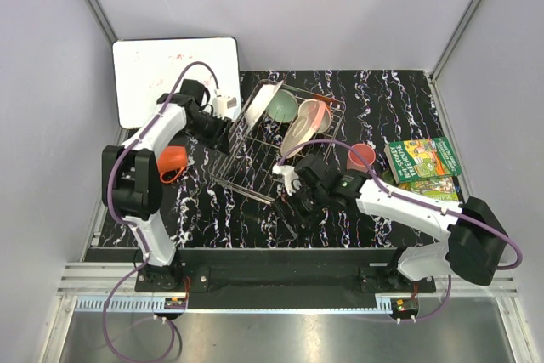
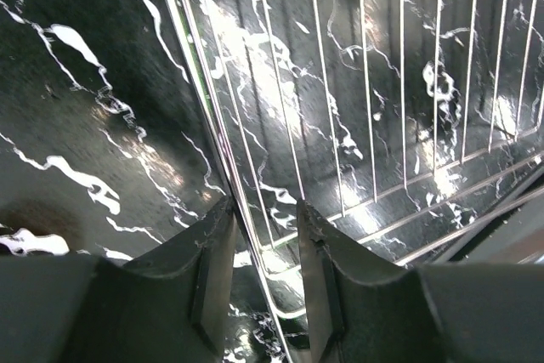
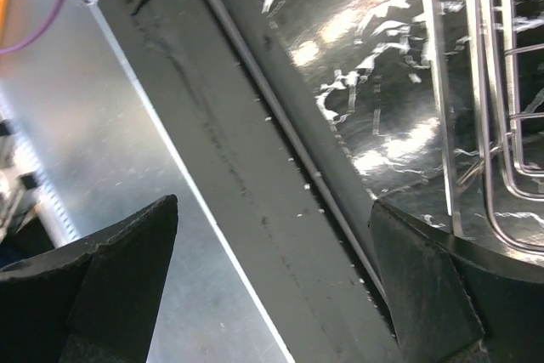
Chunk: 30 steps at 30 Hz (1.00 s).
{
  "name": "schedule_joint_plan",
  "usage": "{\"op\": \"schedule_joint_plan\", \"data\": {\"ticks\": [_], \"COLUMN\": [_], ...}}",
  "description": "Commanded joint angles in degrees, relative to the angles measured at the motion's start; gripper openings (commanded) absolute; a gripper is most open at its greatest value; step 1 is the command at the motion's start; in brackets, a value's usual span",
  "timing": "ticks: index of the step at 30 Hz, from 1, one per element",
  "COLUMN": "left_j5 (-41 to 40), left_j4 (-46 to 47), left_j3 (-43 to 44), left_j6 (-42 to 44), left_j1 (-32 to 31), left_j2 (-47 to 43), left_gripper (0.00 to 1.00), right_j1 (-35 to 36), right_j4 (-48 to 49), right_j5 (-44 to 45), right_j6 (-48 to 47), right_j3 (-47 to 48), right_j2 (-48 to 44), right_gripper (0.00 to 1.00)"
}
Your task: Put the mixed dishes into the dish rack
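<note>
Hovering over the near edge of the black marbled table (image 1: 212, 207), the right hand (image 3: 274, 206) gapes wide and holds nothing, with a corner of the dish rack (image 1: 244, 169) just beside it. An orange mug (image 1: 172, 163) sits on the table left of the rack, a small pink cup (image 1: 361, 156) right of it, near a green book (image 1: 422, 161). At the rack's left side the left hand (image 2: 263, 204) stands partly open, the rim wire running through its gap, gripping nothing. Inside the rack lean a pink-and-cream plate (image 1: 297, 136), a white plate (image 1: 258, 109), a mint green bowl (image 1: 283, 106) and a cream bowl (image 1: 316, 114). Farthest back lies a whiteboard (image 1: 174, 74).
</note>
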Motion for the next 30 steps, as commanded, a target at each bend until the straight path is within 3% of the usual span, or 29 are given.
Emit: {"op": "schedule_joint_plan", "data": {"ticks": [1,11,19,30], "left_j5": [5.37,6.34,5.55,6.0], "left_j4": [-1.16,-1.87,-2.57,-6.08], "left_j3": [-2.08,-10.26,-16.41,-18.53], "left_j6": [-0.23,2.4,4.07,5.83], "left_j1": [-0.87,-2.37,-2.72,-2.81], "left_j2": [-5.38,-8.38,-12.5,-16.81], "left_gripper": [0.37,0.35,0.34,0.34], "right_j1": [-0.21,-0.83,-2.23,-3.29], "right_j4": [-1.78,-2.66,-2.58,-2.67], "right_j5": [14.17,22.26,24.11,25.43], "right_j6": [0.35,3.25,3.51,2.9], "right_j3": [2.41,2.16,2.33,2.42], "right_j2": [1.34,1.61,2.4,3.72], "right_gripper": [1.0,1.0,1.0,1.0]}}
